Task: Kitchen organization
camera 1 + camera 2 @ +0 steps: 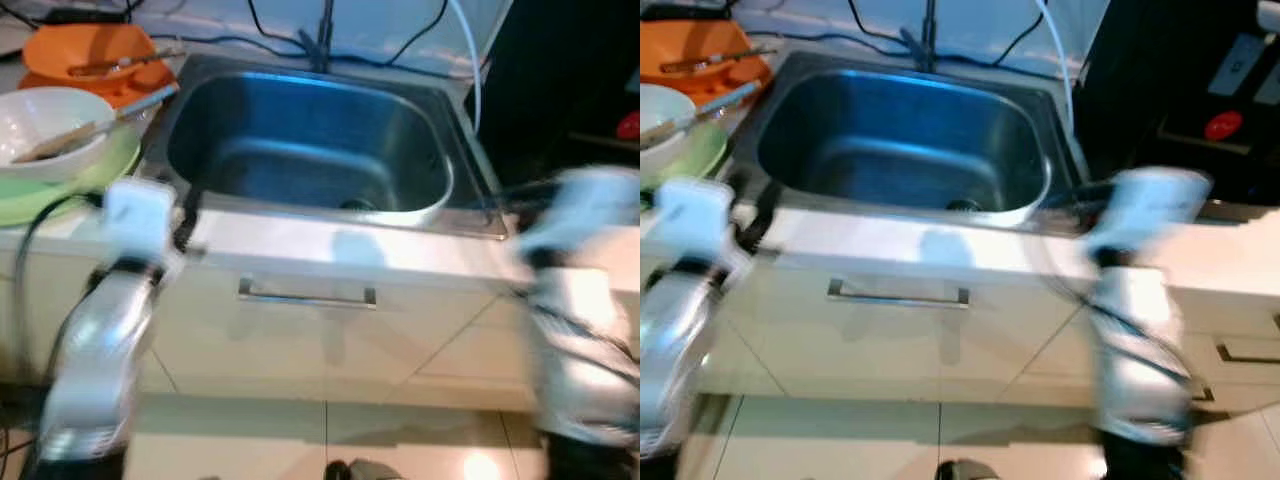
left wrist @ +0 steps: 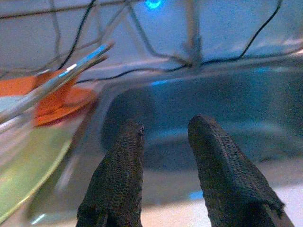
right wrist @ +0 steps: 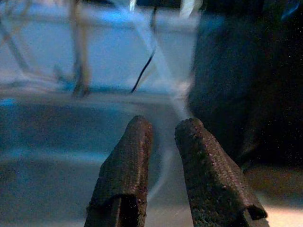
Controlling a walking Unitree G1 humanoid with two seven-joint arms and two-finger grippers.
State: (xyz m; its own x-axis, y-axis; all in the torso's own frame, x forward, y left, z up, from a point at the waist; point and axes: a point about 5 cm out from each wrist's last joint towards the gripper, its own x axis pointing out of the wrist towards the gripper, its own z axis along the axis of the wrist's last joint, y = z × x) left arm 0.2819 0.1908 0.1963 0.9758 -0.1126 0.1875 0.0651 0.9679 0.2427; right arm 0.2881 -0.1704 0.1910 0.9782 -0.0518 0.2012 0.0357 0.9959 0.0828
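Observation:
A steel sink [image 1: 300, 140] is set into the white counter straight ahead, its basin bare apart from the drain. To its left a white bowl [image 1: 45, 125] holding a spoon rests on a green plate [image 1: 60, 195]. Behind them an orange bowl [image 1: 95, 50] sits on an orange plate with utensils across it. My left gripper [image 2: 168, 124] is open and holds nothing; it hovers at the sink's front left corner, beside the green plate [image 2: 28, 170]. At the sink's front right corner my right gripper [image 3: 164, 123] also stands open and holds nothing. Both arms look blurred.
A tap [image 1: 324, 35] and several black cables run along the back wall. Below the counter front there is a drawer with a metal handle [image 1: 306, 295]. A dark appliance [image 1: 1200, 90] with a red mark stands right of the sink. Pale floor tiles lie below.

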